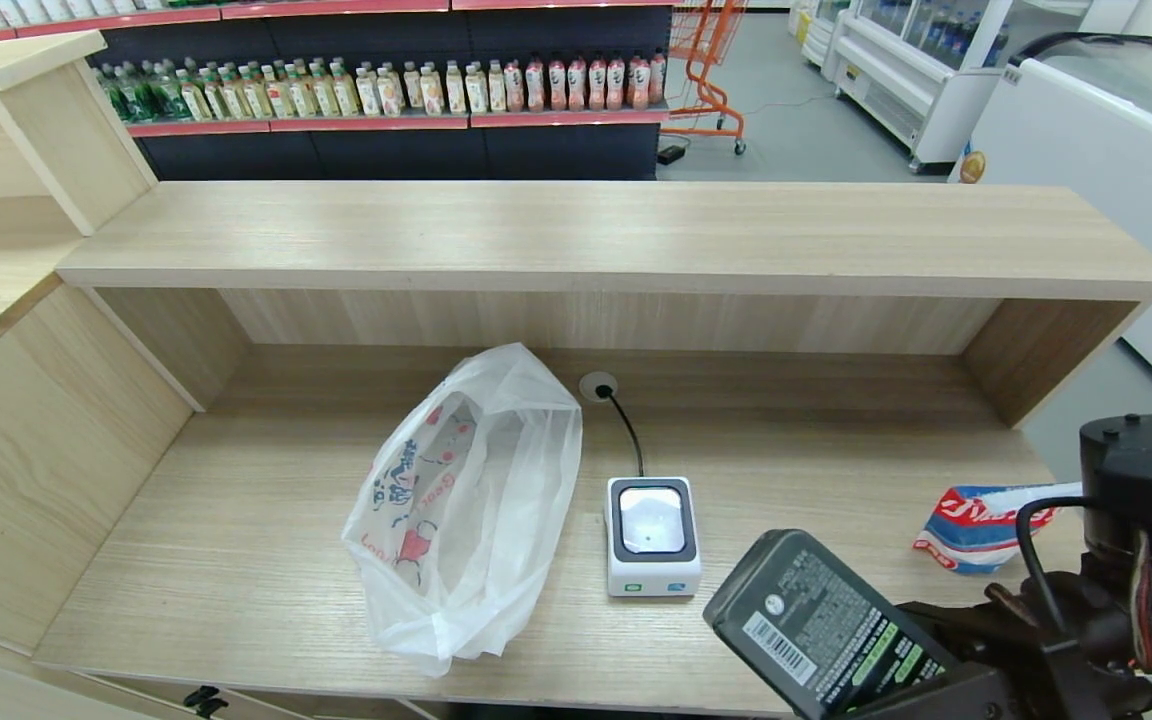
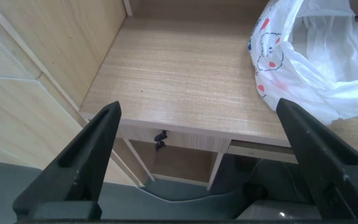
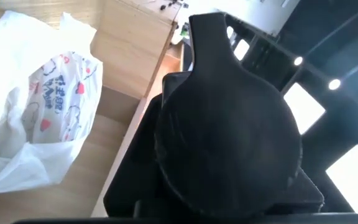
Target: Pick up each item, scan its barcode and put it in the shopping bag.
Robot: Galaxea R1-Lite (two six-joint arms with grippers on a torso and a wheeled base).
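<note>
Currently the right claw [image 1: 926,675] grasps one end of a dark box [image 1: 821,620], held tilted over the counter's [image 1: 236,560] front edge. The box's long axis runs away from the claw toward the scanner [image 1: 652,535], with its printed face and barcode upward. Bare wood separates them. The shopping bag [image 1: 466,510] lies beyond the scanner. The left claw [image 2: 197,168] hangs released off the front edge.

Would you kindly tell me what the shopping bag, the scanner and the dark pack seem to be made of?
Shopping bag: thin translucent plastic film; it crinkles and its print shows through.
Scanner: glossy white hard plastic, probably, with a reflective glass-like window.
Dark pack: matt dark grey wrapper with a printed barcode label; film or card, I cannot tell.
</note>
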